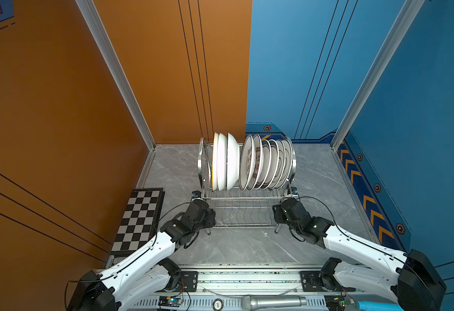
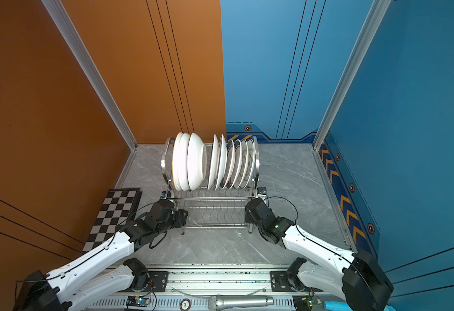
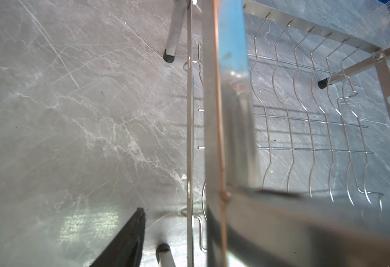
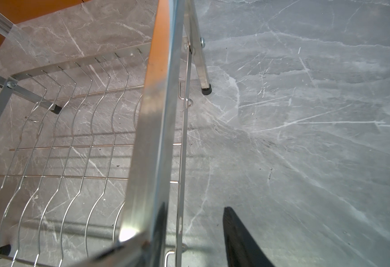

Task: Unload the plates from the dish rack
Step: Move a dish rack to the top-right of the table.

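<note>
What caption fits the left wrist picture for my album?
Steel frame and wavy wires of the dish rack up close above the grey marble table.

Both arms reach forward and angle inward, mirroring each other, with the white forearms sloping low and the black wrists bent. The left arm [image 1: 150,247] ends in the left gripper [image 1: 209,217], which is turned inward and tipped downward. The right arm [image 1: 355,245] ends in the right gripper [image 1: 277,214], which faces it, the two well apart at about the same height. Each wrist view shows only one dark finger, the left gripper's [image 3: 124,242] and the right gripper's [image 4: 240,242]. On both grippers the jaws stand parted rather than pressed together.
</note>
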